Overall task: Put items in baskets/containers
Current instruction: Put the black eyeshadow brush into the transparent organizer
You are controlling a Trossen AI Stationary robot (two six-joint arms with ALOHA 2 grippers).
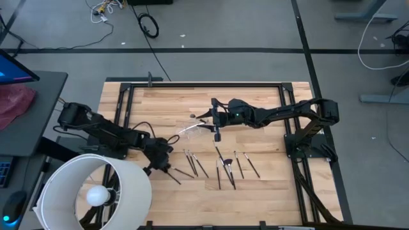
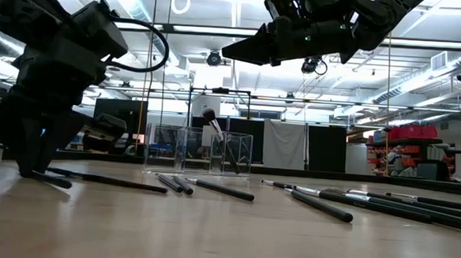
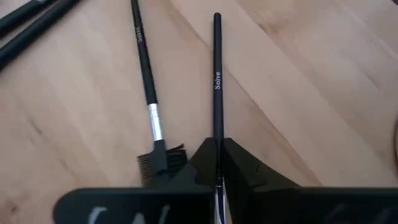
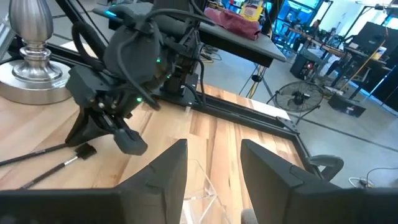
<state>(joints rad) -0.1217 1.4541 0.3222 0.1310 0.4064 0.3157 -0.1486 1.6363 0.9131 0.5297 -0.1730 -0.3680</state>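
Several slim dark makeup brushes [image 1: 227,167] lie flat on the wooden table. My left gripper [image 3: 217,146] is down at the table's near left, shut on one of them, a brush [image 3: 216,74] printed "Solve". A comb-headed brush [image 3: 152,118] lies just beside it. The clear plastic cup [image 2: 202,150] stands on its base at mid-table, and one brush [image 2: 214,134] leans inside it. My right gripper [image 4: 214,155] hangs open, well above the cup and touching nothing. My left gripper pinches the "Solve" brush between its two fingers at the silver-ferrule end [image 3: 217,180], slanting down from the table's left side. The fingers lie roughly along the brush. Its handle [image 2: 105,179] lies flat on the table, pointing away from the gripper.
A big white lampshade [image 1: 96,191] with its bulb fills the near left corner, close in front of my left arm. Its silver lamp base [image 4: 31,37] stands on the table. A black metal frame [image 1: 204,83] runs round the table's edges.
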